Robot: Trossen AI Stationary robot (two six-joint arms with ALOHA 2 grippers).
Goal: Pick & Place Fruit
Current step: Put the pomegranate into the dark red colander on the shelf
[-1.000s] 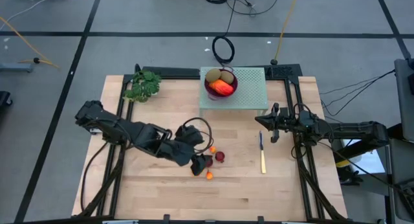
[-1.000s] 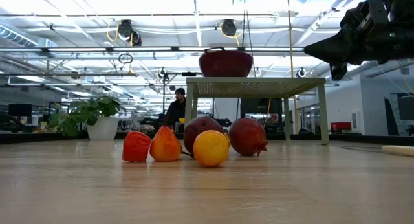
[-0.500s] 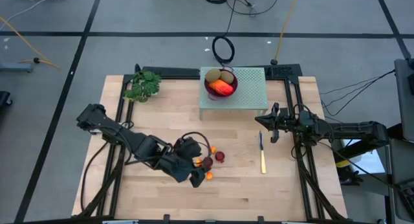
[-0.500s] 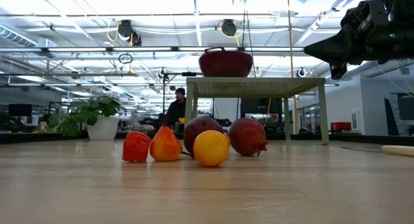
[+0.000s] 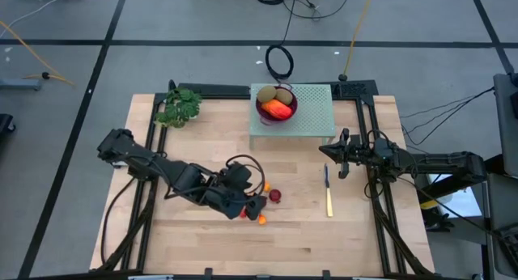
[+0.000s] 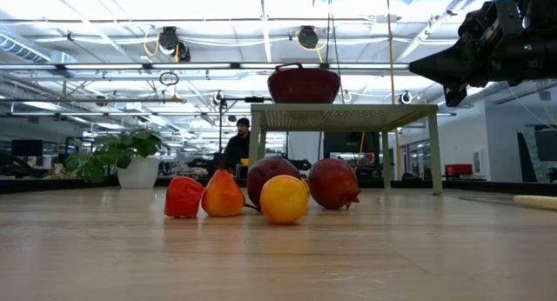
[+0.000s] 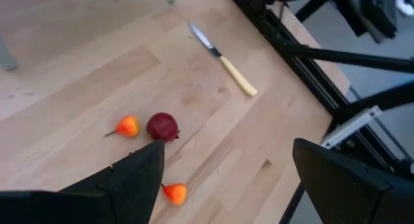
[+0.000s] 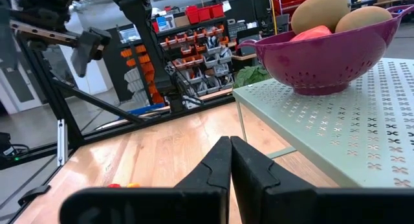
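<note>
Nearest, the left gripper (image 5: 245, 205) hangs with its fingers spread wide over the loose fruit (image 5: 267, 201) mid-table, holding nothing. Best to drop straight onto 1 piece, clear of its neighbours, before closing. To the right, the right gripper (image 5: 333, 159) waits pinched shut near the knife (image 5: 328, 191). Farthest, the purple bowl (image 5: 276, 103) on the green stand (image 5: 312, 118) already holds 2 kiwis (image 5: 275, 94).

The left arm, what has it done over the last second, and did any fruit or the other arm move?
The left gripper swung over the loose fruit toward the table's near edge, then came partway back; its jaws are open and hold nothing. The fruit pieces on the wood look unmoved. The right gripper stays shut beside the green stand, and the purple bowl and knife are as before.
</note>
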